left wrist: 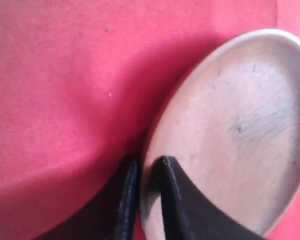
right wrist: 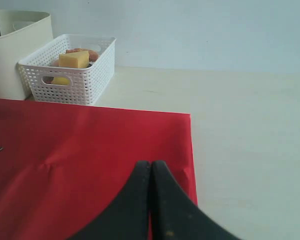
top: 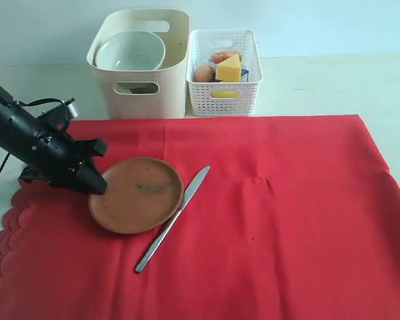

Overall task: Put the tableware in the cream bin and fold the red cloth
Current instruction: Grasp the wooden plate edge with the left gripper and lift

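Red cloth [top: 267, 220]: spread flat and unfolded over the near part of the table [top: 320, 87]; it reaches the near and right borders of the exterior view; its scalloped edge lies at the near left; a small crease sits near its middle.

Plate [top: 137, 195]: round, brown, lying flat on the left part of the cloth, with faint dark scuffs on its face.

Knife [top: 172, 219]: metal, lying on the cloth just right of the plate; it is slanted, blade toward the far right, handle toward the near left; whether it touches the plate's rim cannot be told.

Cream bin [top: 177, 60]: at the far left, just beyond the cloth's far edge, upright; a pale bowl [top: 130, 50] rests inside it near the top, tipped slightly.

Basket [top: 225, 93]: white lattice, just beside the bin on its right; it holds a yellow cheese wedge [top: 229, 69] and an egg [top: 203, 73]; the other contents are too small to tell.

Left gripper [top: 99, 185]: black, low over the cloth at the plate's left edge; one finger is over the plate's face, the other outside the rim, closing on the rim between them.

Right gripper [right wrist: 151, 166]: seen only in its own wrist view; fingers pressed together with nothing between them; it is near the cloth's right edge, with bare table beyond.
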You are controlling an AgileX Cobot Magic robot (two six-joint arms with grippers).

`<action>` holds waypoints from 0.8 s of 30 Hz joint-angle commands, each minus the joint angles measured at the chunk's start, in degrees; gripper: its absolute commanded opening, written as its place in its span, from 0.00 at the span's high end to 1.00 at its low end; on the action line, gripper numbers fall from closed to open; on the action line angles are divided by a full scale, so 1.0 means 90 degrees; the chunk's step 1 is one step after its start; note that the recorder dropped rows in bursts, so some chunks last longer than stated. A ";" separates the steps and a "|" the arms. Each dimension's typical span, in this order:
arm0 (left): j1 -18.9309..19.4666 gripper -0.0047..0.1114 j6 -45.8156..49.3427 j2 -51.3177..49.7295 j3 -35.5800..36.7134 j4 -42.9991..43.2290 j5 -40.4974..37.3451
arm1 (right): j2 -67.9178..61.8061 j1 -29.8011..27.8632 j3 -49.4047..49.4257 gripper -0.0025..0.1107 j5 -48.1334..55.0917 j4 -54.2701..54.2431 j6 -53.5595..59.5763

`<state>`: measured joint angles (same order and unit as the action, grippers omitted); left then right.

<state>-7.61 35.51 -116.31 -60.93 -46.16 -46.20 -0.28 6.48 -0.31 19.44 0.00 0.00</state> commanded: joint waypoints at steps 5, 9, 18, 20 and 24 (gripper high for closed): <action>-0.0029 0.96 0.0035 0.0233 -0.0163 0.0194 -0.0116 | 0.0031 -0.0032 0.0035 0.98 -0.0082 0.0000 0.0000; -0.0029 0.96 0.0025 0.0645 -0.0305 0.0194 -0.0373 | 0.0031 -0.0032 0.0035 0.98 -0.0082 0.0000 0.0000; -0.0029 0.96 -0.0018 0.1815 -0.0479 0.0194 -0.0636 | 0.0031 -0.0032 0.0035 0.98 -0.0082 0.0000 0.0000; -0.0029 0.96 -0.0060 0.2011 -0.0508 0.0194 -0.0691 | 0.0031 -0.0032 0.0035 0.98 -0.0082 0.0000 0.0000; -0.0029 0.96 -0.0160 0.2667 -0.0780 0.0194 -0.0679 | 0.0031 -0.0032 0.0035 0.98 -0.0082 0.0000 0.0000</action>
<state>-7.61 34.91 -94.76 -66.38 -43.59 -52.03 -0.28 6.48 -0.31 19.44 0.00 0.00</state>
